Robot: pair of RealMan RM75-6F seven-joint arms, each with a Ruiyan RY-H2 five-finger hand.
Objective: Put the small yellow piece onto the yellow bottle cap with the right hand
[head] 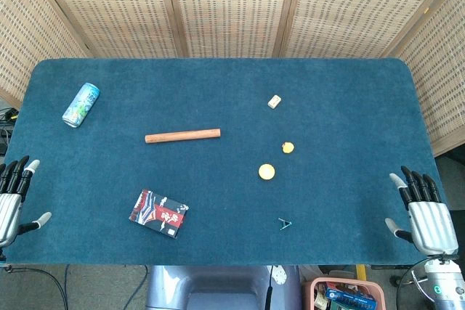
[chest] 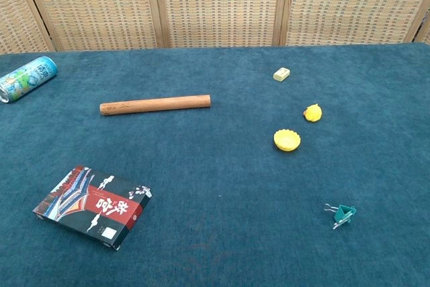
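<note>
Looking over the table, we judge that the task has not begun in any visible way. The small yellow piece lies on the blue cloth by itself, near the yellow bottle cap but clearly apart from it; in the chest view the piece sits beyond and a little to the right of the cap, which rests with its hollow side up. Nothing lies in or on the cap.

Our right hand rests at the table's near right edge, well apart from both things, its fingers spread and holding nothing. Our left hand sits at the near left edge, likewise spread and empty. Neither hand shows in the chest view.

Everything is left to do, as we see it: reach the right hand across to the piece, pick it up, carry it the short way to the cap, and set it down there. A green binder clip lies nearer the table's front edge than the cap, so our reach need not pass around it.
</note>
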